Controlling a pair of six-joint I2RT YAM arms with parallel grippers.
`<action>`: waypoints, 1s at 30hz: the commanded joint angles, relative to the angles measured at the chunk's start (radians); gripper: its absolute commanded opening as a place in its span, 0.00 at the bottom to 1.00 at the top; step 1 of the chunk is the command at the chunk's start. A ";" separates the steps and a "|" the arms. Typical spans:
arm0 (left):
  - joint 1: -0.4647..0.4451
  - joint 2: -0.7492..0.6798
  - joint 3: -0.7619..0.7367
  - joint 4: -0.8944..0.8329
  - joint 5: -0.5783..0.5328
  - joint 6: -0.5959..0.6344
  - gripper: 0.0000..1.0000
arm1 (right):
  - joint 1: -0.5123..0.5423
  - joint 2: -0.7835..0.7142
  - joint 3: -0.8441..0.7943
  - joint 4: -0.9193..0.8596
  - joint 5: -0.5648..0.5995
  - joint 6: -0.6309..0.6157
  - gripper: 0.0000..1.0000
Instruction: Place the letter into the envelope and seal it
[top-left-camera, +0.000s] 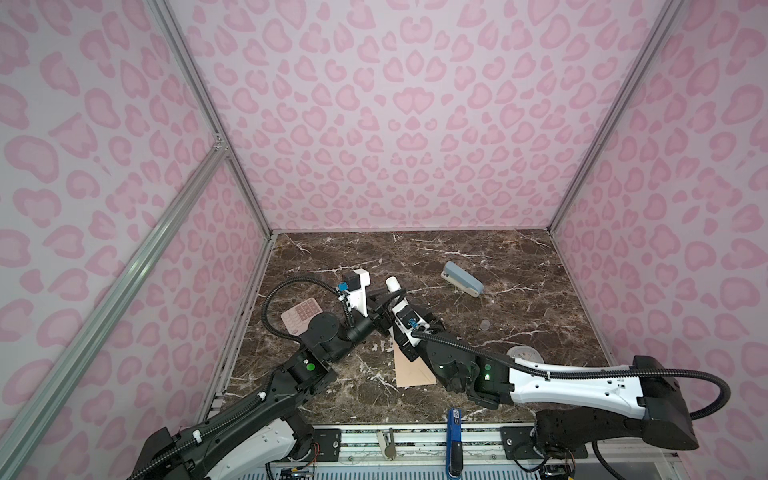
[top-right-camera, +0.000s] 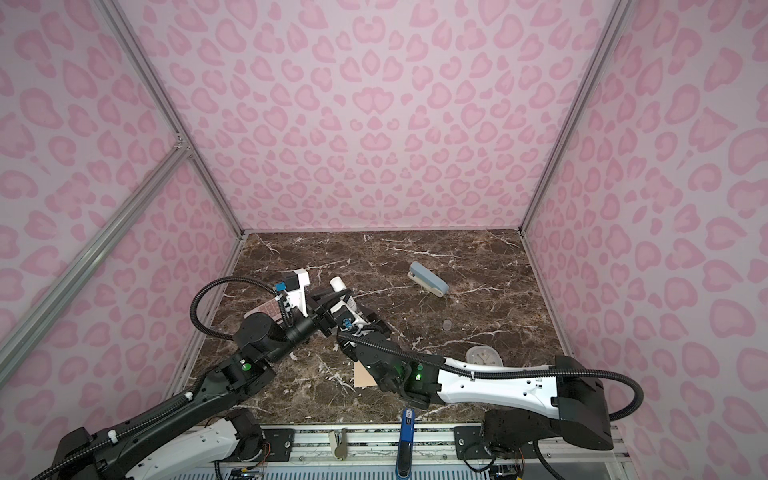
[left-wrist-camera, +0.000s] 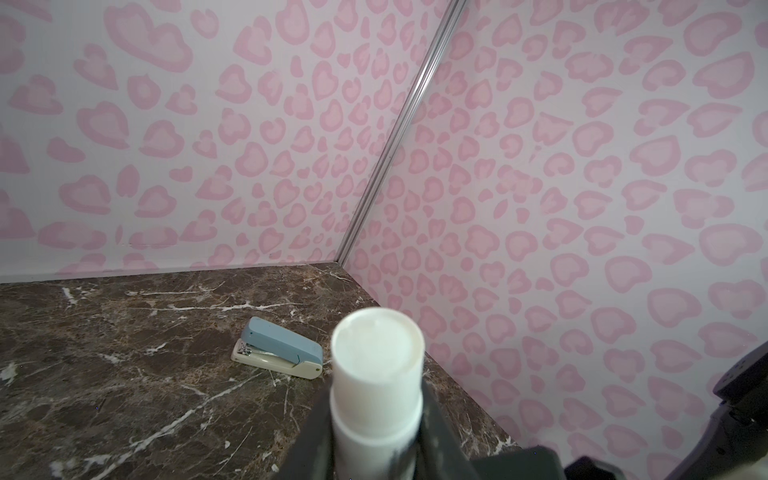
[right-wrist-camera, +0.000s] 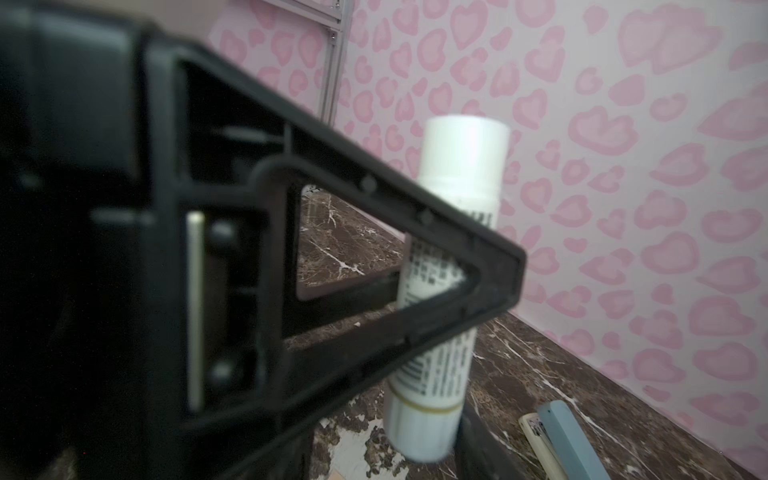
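Observation:
The peach-orange envelope (top-left-camera: 409, 370) (top-right-camera: 362, 376) lies flat on the marble table near the front, partly under my right arm. The letter is out of view. A white glue stick (top-left-camera: 393, 284) (top-right-camera: 337, 284) (left-wrist-camera: 376, 365) (right-wrist-camera: 451, 232) is held upright, with my left gripper (top-left-camera: 383, 296) (top-right-camera: 327, 296) (left-wrist-camera: 376, 419) shut on its middle. My right gripper (top-left-camera: 395, 309) (top-right-camera: 345, 309) (right-wrist-camera: 419, 451) sits at the stick's lower end. Its jaws stand apart around that end, and one dark finger (right-wrist-camera: 478, 440) shows beside it.
A blue-grey stapler (top-left-camera: 462, 278) (top-right-camera: 429, 279) (left-wrist-camera: 277, 347) (right-wrist-camera: 559, 440) lies at the back right. A pink calculator (top-left-camera: 300, 318) lies at the left under my left arm. A small white clock (top-left-camera: 524, 355) and a small clear round piece (top-left-camera: 485, 324) are on the right. Pink walls close in three sides.

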 joint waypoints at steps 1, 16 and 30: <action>0.001 -0.014 0.001 0.005 -0.014 0.016 0.04 | -0.035 -0.058 -0.058 -0.012 -0.242 0.040 0.58; 0.010 0.011 0.038 0.065 0.394 0.007 0.04 | -0.328 -0.310 -0.218 0.101 -0.942 0.160 0.54; 0.009 0.033 0.057 0.066 0.428 0.014 0.04 | -0.335 -0.304 -0.199 0.084 -1.030 0.157 0.33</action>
